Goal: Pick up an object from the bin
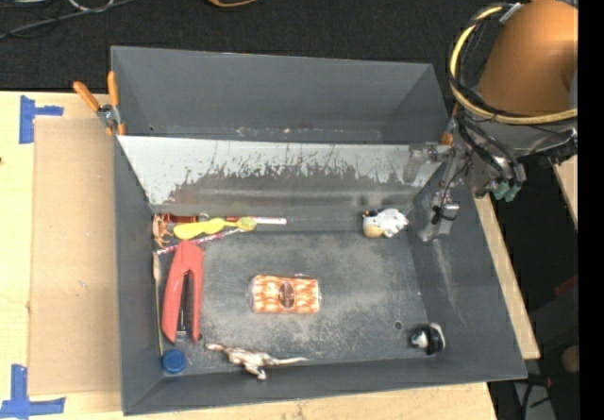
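White-and-tan toy [385,223], far right in bin [283,97], sits just left of end effector [440,218], open or closed unclear; best to shift left, centre over it, then descend.

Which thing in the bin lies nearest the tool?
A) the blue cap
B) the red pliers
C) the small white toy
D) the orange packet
C: the white toy lies at the back right of the bin floor, just left of the tool, while the other three lie well farther left.
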Tool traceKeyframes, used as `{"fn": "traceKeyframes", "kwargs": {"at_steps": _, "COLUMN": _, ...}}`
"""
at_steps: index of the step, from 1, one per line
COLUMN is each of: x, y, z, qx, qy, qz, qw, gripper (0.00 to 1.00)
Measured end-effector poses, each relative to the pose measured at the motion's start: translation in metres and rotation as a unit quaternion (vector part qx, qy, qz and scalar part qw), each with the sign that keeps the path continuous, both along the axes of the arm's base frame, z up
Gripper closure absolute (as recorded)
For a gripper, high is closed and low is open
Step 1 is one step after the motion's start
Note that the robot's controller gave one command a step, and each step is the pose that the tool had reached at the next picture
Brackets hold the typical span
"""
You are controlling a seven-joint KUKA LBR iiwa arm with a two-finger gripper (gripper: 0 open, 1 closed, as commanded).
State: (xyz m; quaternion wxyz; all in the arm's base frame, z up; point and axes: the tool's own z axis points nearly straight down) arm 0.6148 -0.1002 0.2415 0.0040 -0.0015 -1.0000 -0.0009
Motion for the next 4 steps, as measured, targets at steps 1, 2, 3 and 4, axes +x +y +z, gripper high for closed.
{"fn": "traceKeyframes", "kwargs": {"at_steps": 1, "x": 0.001, "y": 0.0, "z": 0.005, "qx": -0.001, "qy": -0.0042, "qz": 0.001, "qw": 1.0, "gripper": 0.0}}
{"fn": "traceKeyframes", "kwargs": {"at_steps": 2, "x": -0.029, "y": 0.055, "z": -0.027, "qx": 0.0, "qy": -0.0037, "qz": 0.046, "qw": 0.9989, "gripper": 0.0}}
{"fn": "traceKeyframes", "kwargs": {"at_steps": 3, "x": -0.073, "y": 0.104, "z": -0.031, "qx": -0.001, "qy": -0.0045, "qz": 0.014, "qw": 0.9999, "gripper": 0.0}}
{"fn": "traceKeyframes", "kwargs": {"at_steps": 4, "x": -0.071, "y": 0.112, "z": -0.061, "qx": -0.001, "qy": -0.0074, "qz": 0.022, "qw": 0.9997, "gripper": 0.0}}
